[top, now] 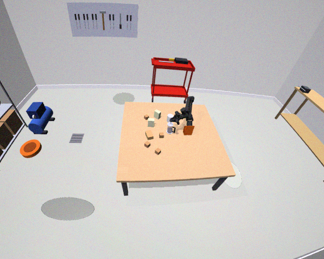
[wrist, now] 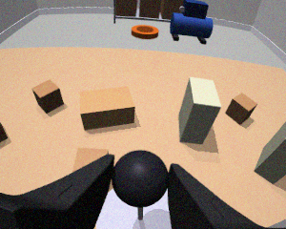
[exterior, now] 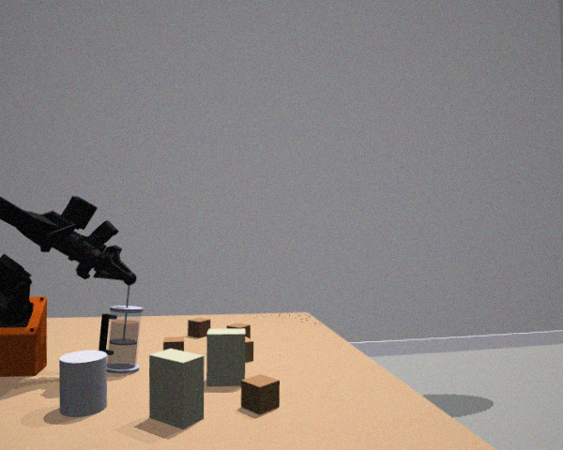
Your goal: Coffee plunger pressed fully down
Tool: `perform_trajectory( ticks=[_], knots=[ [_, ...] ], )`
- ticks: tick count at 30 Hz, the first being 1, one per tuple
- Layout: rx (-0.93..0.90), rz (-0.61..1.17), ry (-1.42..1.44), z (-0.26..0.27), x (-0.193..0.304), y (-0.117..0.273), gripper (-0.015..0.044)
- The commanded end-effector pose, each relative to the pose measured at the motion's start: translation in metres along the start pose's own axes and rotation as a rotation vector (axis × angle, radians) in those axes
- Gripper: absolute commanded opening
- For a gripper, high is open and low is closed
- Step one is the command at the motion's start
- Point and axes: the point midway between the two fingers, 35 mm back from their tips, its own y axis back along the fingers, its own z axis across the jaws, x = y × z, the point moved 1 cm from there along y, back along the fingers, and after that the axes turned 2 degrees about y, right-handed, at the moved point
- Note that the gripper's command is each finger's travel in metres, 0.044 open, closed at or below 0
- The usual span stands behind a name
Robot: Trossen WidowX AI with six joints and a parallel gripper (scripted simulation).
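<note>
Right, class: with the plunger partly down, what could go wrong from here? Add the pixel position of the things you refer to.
The gripper point(exterior: 130, 277) point(wrist: 141, 166) is shut on the round black knob point(wrist: 140, 167). It reaches in at a slant, so a sideways push might tip the coffee press point(top: 169, 128) point(exterior: 125, 338). The rod still shows above the lid, so letting go now would probably leave the plunging unfinished.

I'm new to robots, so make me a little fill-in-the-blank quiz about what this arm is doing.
The gripper is closed on the plunger's round black ____. A thin ____ runs from there down into the coffee press. The press's handle is coloured ____. The arm's base is coloured ____.

Missing words: knob; rod; black; orange.
</note>
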Motion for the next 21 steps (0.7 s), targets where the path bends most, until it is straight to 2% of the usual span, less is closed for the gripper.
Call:
perform_trajectory(
  ticks=[1,21],
  knots=[
    [-0.011,0.027,0.033,0.002,0.020,-0.007,0.0127],
    [0.002,0.006,0.038,0.001,0.030,-0.027,0.0127]
  ],
)
